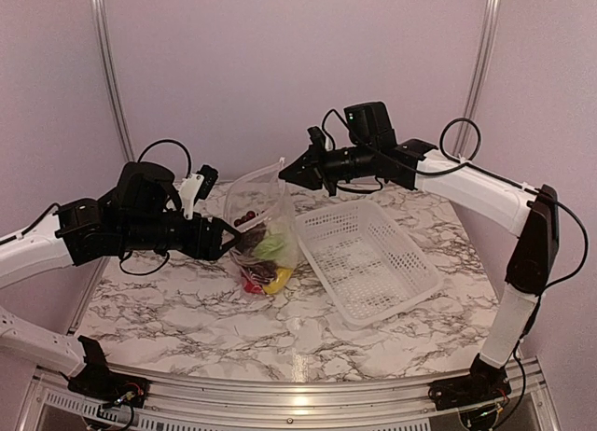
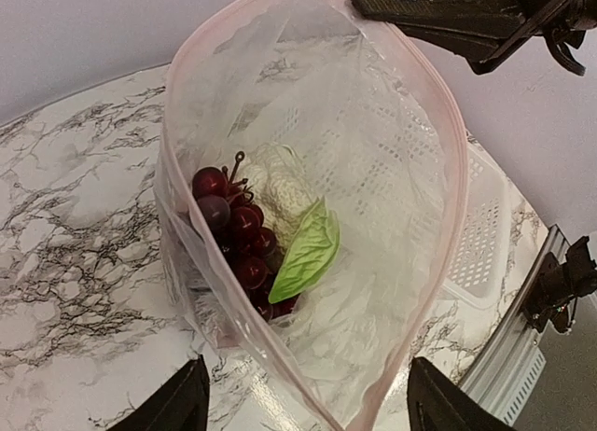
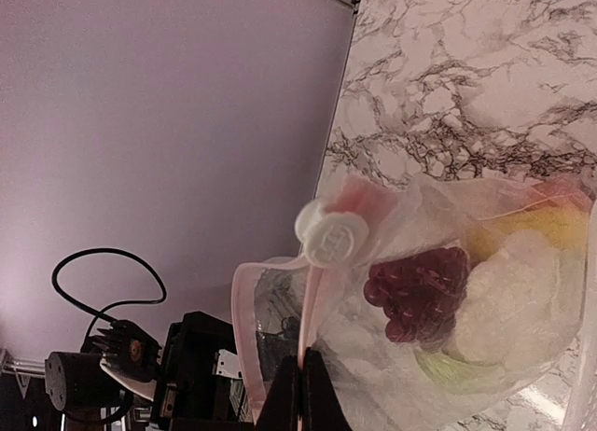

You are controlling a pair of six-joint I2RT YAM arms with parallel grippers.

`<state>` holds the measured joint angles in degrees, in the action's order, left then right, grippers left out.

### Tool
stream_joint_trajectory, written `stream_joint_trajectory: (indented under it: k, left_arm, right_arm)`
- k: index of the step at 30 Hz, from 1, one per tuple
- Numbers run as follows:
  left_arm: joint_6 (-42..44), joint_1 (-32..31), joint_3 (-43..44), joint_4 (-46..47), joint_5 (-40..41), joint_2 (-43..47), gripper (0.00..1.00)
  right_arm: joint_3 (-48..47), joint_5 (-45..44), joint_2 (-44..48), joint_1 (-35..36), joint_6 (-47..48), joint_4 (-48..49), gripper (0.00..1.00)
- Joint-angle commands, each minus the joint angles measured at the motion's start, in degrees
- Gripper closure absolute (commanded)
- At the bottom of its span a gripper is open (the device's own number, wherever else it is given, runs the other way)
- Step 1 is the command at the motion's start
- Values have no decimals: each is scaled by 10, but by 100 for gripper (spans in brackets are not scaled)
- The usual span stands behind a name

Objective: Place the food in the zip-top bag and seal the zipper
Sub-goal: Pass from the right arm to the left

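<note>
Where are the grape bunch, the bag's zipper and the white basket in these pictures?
grape bunch (image 2: pixel 238 235), left wrist view, on the middle grapes of the cluster.
zipper (image 2: pixel 460 170), left wrist view, on the strip along the right side of the open mouth.
basket (image 1: pixel 373 254), top external view, on its bare latticed floor.

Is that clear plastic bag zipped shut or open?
Open. In the left wrist view the bag gapes: its pinkish zipper forms a wide loop, with grapes and a green leaf visible inside.
</note>
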<state>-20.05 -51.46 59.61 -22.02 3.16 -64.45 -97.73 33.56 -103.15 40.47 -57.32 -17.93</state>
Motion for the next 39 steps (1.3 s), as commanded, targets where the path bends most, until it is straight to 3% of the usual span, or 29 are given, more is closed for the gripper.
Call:
stream_joint_trajectory:
  k: [1,9,14,18,23,28,32,39]
  left_arm:
    - [51,-3,-7,56,39,-27,30]
    - [107,-3,10,66,41,-47,67]
    - [119,-1,17,66,42,-44,82]
    - [130,10,29,66,41,-41,98]
    - [162,18,71,36,35,-49,99]
    - [225,18,102,-18,21,-49,99]
    - [246,22,89,-48,49,-24,99]
    - [257,41,42,-43,95,41,99]
  right_arm:
    - [-3,12,2,-9,-15,47,100]
    - [13,15,6,-14,-19,58,100]
    - [7,47,9,-24,10,58,79]
    - [-14,59,18,-64,92,-19,71]
    - [14,74,30,-119,152,-26,66]
    - [16,76,-5,-136,318,-45,65]
    - [68,138,-11,-130,451,23,58]
    - [150,235,-12,-115,467,222,49]
